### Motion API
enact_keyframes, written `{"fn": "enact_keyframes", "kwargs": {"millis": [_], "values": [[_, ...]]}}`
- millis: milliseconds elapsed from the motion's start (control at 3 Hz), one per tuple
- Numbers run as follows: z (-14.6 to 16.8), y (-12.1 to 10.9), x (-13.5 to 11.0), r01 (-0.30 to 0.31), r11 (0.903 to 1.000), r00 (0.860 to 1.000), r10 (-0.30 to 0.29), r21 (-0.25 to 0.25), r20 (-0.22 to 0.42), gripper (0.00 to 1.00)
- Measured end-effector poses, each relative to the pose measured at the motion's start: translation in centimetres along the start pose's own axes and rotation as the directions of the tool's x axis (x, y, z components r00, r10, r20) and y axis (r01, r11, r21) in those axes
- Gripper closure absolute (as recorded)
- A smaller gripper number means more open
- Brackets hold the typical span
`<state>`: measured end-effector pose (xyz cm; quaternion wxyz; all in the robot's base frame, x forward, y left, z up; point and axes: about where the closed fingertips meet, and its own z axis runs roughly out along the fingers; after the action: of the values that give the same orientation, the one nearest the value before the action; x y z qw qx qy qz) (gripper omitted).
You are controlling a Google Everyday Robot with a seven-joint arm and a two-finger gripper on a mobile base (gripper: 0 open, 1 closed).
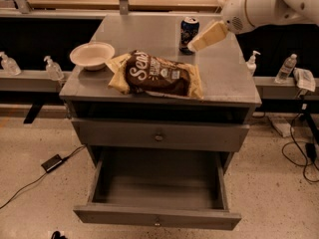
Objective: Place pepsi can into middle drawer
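Hovering gripper [196,45] beside pepsi can [188,28]; chip bag [157,74], bowl [92,55] nearby.

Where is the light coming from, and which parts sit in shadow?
Camera view: light falls from above, brightening the cabinet top; the slot beneath it is black, the open drawer dim inside. The gripper hangs pale beside the can.

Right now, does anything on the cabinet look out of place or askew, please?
Nothing looks spilled or damaged. The pepsi can stands upright at the back of the cabinet top, with the hand close beside it. The brown chip bag lies crumpled near the front edge. The middle drawer stands open.
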<state>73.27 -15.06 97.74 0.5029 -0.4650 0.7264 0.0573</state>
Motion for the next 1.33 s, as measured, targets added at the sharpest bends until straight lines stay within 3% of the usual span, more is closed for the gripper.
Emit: {"fn": "enact_keyframes", "kwargs": {"millis": [333, 667, 1000, 1333], "values": [[5.0, -4.7, -0.4, -0.136, 0.9833, 0.983, 0.119, 0.121, 0.14, 0.0], [8.8, -7.1, 0.1, -0.304, 0.9392, 0.935, 0.262, 0.161, 0.238, 0.0], [11.3, -7.8, 0.6, -0.395, 0.9046, 0.896, 0.341, 0.161, 0.284, 0.0], [13.8, -7.7, 1.6, -0.453, 0.8787, 0.87, 0.397, 0.152, 0.294, 0.18]]}}
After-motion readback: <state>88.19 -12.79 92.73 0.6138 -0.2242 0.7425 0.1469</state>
